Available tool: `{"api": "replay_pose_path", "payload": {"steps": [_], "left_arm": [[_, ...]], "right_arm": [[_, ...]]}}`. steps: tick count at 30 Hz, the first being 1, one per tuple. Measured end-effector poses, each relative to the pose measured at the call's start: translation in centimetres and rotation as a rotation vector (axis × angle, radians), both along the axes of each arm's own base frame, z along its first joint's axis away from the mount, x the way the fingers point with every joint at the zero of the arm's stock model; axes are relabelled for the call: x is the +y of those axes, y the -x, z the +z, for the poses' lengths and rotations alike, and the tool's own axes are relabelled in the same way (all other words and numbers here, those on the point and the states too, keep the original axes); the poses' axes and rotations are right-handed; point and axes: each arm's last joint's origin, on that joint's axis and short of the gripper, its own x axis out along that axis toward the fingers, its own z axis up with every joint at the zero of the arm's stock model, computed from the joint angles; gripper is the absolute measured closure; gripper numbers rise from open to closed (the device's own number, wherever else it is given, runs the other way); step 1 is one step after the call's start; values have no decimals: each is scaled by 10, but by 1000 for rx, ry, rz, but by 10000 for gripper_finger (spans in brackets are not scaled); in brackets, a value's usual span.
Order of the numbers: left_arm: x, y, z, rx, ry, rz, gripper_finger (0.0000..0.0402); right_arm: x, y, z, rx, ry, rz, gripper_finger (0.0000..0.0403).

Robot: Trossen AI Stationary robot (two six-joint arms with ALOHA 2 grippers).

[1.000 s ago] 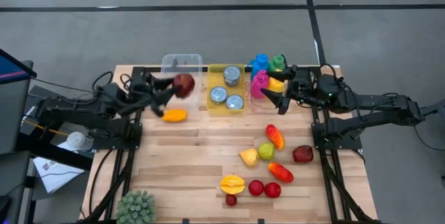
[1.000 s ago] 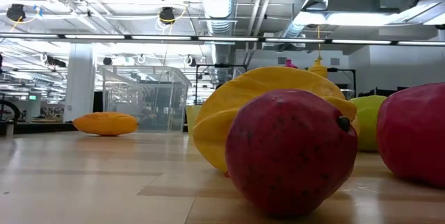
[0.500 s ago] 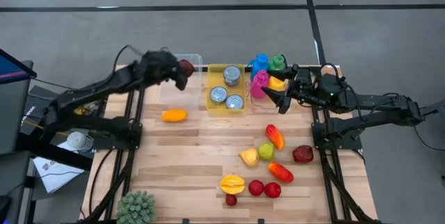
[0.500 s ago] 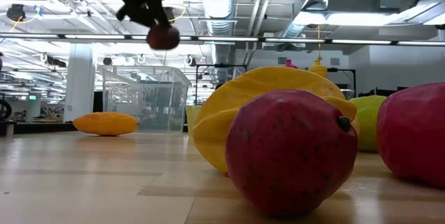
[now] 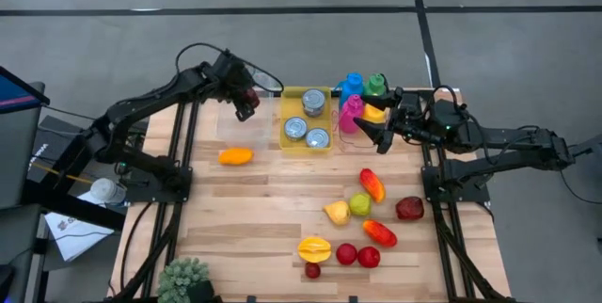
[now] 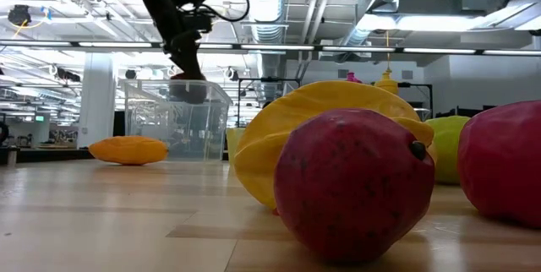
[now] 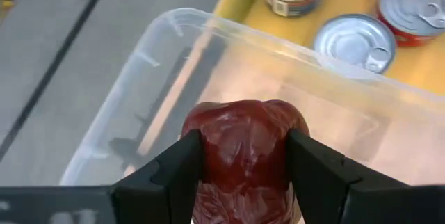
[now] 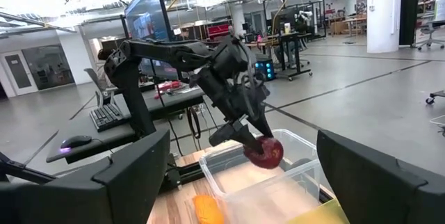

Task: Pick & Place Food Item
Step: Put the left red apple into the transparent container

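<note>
left end effector [image 7: 243, 158] | grips red fruit [image 7: 243, 147] | above clear bin [image 7: 174, 57]

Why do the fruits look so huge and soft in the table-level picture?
Low view: the dark red fruit and yellow fruit lie close to the lens and look blurred. Left wrist view: the clear bin shows pale glare, and the held red fruit looks sharp.

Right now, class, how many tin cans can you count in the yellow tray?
3. All stand in the yellow tray at the table's far edge: one can at the tray's far end, one on its left side, one at its near right corner. None looks hidden.
</note>
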Motion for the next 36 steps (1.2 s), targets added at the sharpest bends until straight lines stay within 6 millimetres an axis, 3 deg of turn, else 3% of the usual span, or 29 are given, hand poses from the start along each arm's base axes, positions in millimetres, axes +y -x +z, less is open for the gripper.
{"api": "replay_pose_path", "payload": {"steps": [16,36], "left_arm": [[15,-18,-40,129,108,-89,222],[10,-17,-64,138,230,43,222]], "right_arm": [[0,0,0,2,-1,-1,49],[0,0,-1,5,-1,-1,49]]}}
